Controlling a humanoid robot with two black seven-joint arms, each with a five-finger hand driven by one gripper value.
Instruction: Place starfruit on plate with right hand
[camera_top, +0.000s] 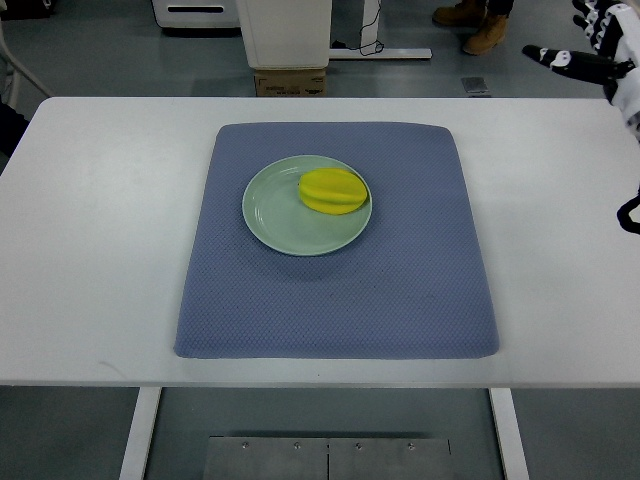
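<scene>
Nearest the camera, the front edge of the white table runs across the view, with its legs and a grey metal bracket visible below.

Further in, a blue-grey mat lies flat on the table, roughly centred. On the mat's far half sits a pale green plate.

The yellow starfruit rests on the plate, on its right far part, close to the rim. Nothing touches it.

At the far right, beyond the table's back corner, the right hand shows at the picture's edge, black and white, well apart from plate and fruit. Its fingers are extended and spread, one pointing left; it holds nothing.

Past the table, on the grey floor: a white equipment base, a cardboard box, and a person's tan boots.
</scene>
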